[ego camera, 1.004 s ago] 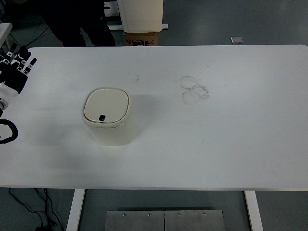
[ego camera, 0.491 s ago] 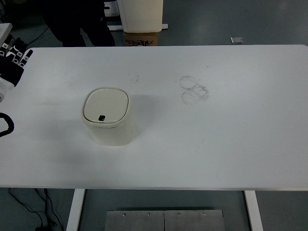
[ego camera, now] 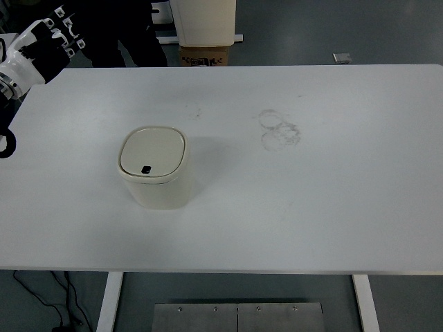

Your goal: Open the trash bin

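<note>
A small cream trash bin stands on the white table, left of centre. Its lid is shut, with a small black push button at the lid's near edge. My left hand is at the far left corner of the table, raised, well away from the bin; its fingers are spread and hold nothing. My right arm is out of view.
Faint ring marks stain the table right of centre. A cardboard box and a white unit stand on the floor beyond the far edge. A person's dark legs show at the top left.
My left hand has risen and moved away from me and to the right, from the table's left edge toward its far left corner. The bin has not moved.
</note>
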Controlling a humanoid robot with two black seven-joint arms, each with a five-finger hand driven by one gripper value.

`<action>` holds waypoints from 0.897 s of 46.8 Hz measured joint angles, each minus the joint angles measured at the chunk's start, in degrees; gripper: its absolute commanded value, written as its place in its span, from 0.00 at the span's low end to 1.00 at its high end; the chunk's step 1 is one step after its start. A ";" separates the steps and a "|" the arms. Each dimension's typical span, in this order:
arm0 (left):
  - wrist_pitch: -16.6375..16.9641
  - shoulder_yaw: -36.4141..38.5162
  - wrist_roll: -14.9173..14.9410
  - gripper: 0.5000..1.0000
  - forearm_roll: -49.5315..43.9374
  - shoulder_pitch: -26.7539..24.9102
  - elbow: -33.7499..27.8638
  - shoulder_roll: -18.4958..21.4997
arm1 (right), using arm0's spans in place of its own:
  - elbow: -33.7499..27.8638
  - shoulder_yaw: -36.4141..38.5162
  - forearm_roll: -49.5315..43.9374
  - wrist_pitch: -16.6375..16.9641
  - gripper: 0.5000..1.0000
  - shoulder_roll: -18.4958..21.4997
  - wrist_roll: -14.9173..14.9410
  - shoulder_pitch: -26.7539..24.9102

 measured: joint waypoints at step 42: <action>-8.70 49.77 5.53 1.00 3.92 -35.78 -28.14 8.17 | 0.01 -0.02 0.02 0.00 0.98 0.00 0.00 0.00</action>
